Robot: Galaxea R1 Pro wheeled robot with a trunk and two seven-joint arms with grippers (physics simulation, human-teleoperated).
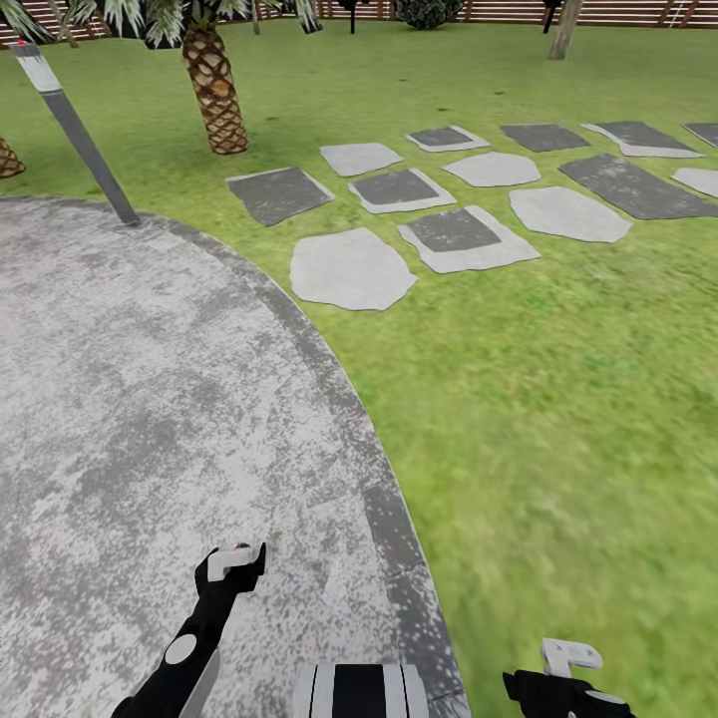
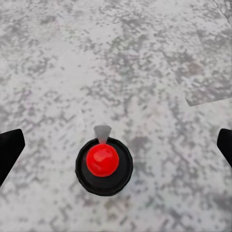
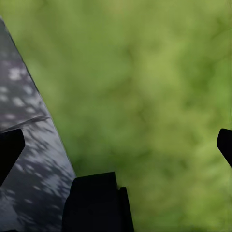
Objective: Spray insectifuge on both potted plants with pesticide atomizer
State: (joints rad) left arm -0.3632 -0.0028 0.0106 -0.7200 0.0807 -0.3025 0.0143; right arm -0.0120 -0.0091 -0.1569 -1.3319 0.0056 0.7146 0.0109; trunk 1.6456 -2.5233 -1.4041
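Head view, ground: round grey stone patio (image 1: 130,399) fills the near left, its darker curved rim meeting the green lawn (image 1: 568,419) on the right.
Head view, far side: pale and dark stepping stones (image 1: 351,269) lie scattered across the grass; a palm trunk (image 1: 214,90) with woven brown bark rises behind them, a tilted grey bollard lamp (image 1: 75,130) stands at the patio rim, and a slatted brown fence (image 1: 618,12) runs along the back.
Head view, arms: left gripper (image 1: 234,563) hangs over the patio; right gripper (image 1: 570,663) hangs over the grass beside the rim.
Left wrist view: fingertips (image 2: 9,150) sit wide apart at both edges with nothing between them; below lies mottled patio stone and a black round part with a red dome (image 2: 103,160).
Right wrist view: fingertips (image 3: 9,147) likewise spread and empty, above blurred grass and a strip of the dark patio rim (image 3: 29,145).
Task items: atomizer is the black round part with the red dome below the left gripper; potted plants cannot be placed from these pictures.
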